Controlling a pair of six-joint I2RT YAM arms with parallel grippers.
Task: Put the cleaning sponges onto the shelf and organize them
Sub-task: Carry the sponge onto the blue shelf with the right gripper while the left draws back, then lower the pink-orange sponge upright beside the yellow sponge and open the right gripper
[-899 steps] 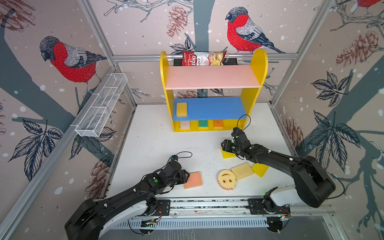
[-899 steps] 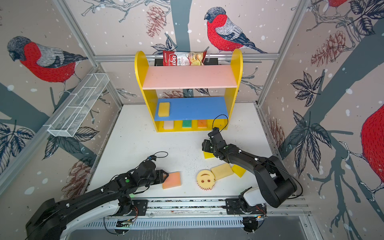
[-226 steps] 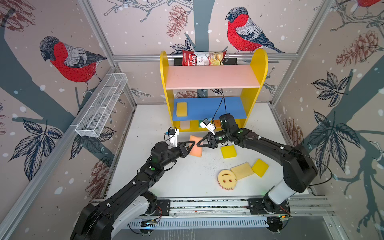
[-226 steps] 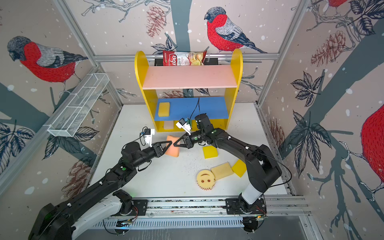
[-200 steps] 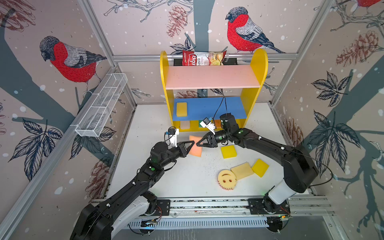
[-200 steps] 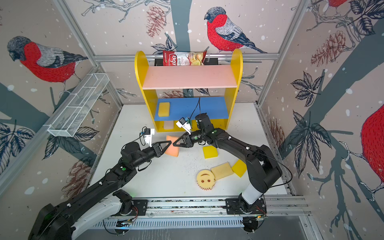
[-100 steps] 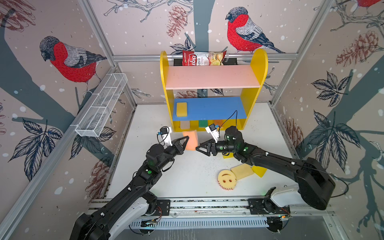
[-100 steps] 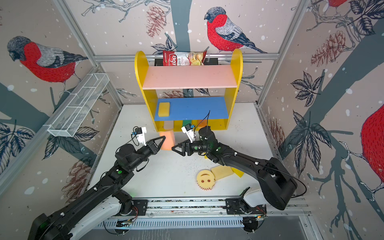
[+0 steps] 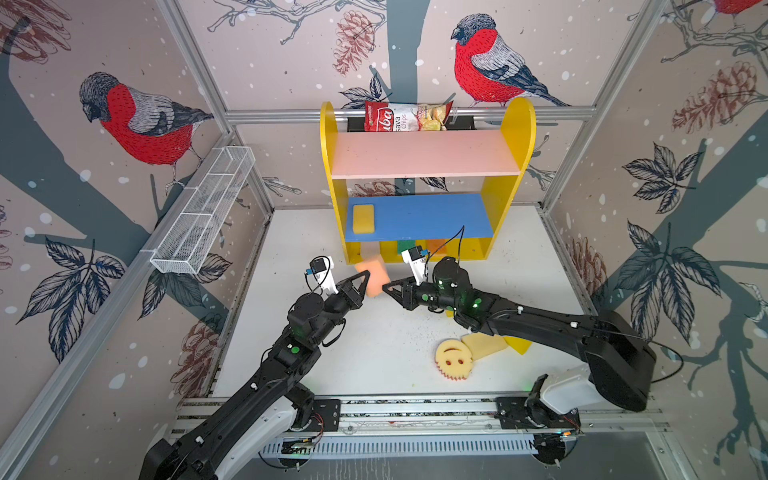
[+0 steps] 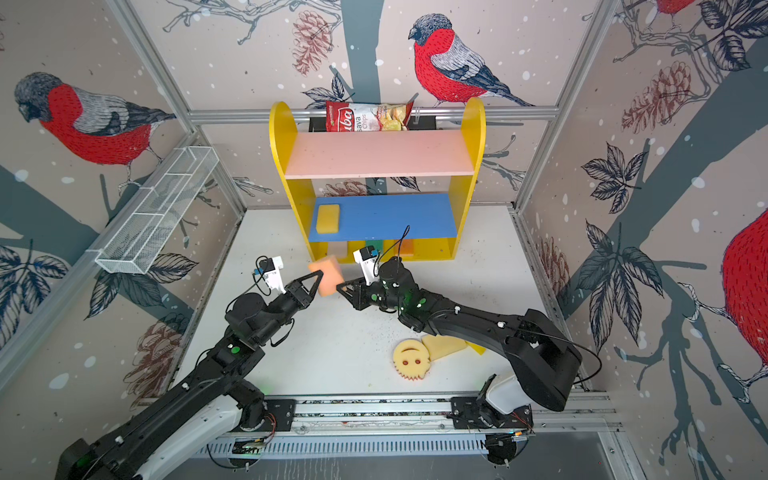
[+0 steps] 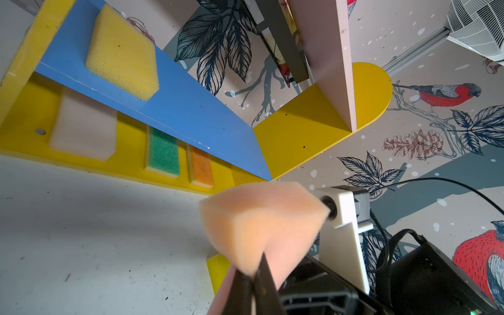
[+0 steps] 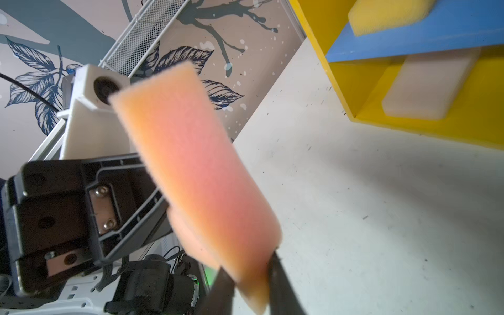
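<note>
Stretched inward from both sides, meeting above the tabletop [image 9: 382,353] just before the shelf [image 9: 517,137]. Pinching one peach sponge [image 9: 375,272] by opposite edges: left end effector [image 9: 365,275] and right end effector [image 9: 386,288], each pressed together on foam. Open room on the blue board [image 9: 436,216] beside a yellow sponge [image 9: 363,218]. From the left wrist: cream sponge [image 11: 83,131], green sponge [image 11: 163,154], orange sponge [image 11: 201,169] along the base. Only from above: smiley sponge [image 9: 453,359] beside the right arm.
</note>
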